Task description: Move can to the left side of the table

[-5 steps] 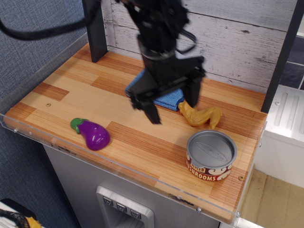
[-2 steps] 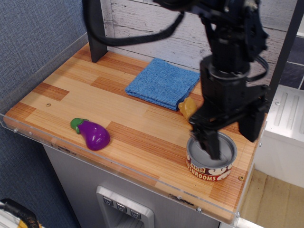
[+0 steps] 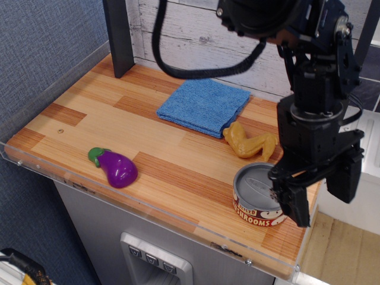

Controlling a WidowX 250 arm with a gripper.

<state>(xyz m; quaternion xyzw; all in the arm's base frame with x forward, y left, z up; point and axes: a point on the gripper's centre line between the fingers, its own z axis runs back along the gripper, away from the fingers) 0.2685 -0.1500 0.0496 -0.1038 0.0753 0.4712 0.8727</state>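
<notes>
Swinging further right since a moment ago, the black gripper [image 3: 323,193] now hangs wide open past the short tin can with grey lid [image 3: 262,195], near the wooden table's [image 3: 89,113] right edge. It should recentre over the can before descending.

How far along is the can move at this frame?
Nothing is moved yet: the can sits at the table's right front corner. In hand: the claw hangs open by the can's right edge, overlapping it in view but gripping nothing. Left: grasp the can and carry it past the eggplant to the left side.
</notes>
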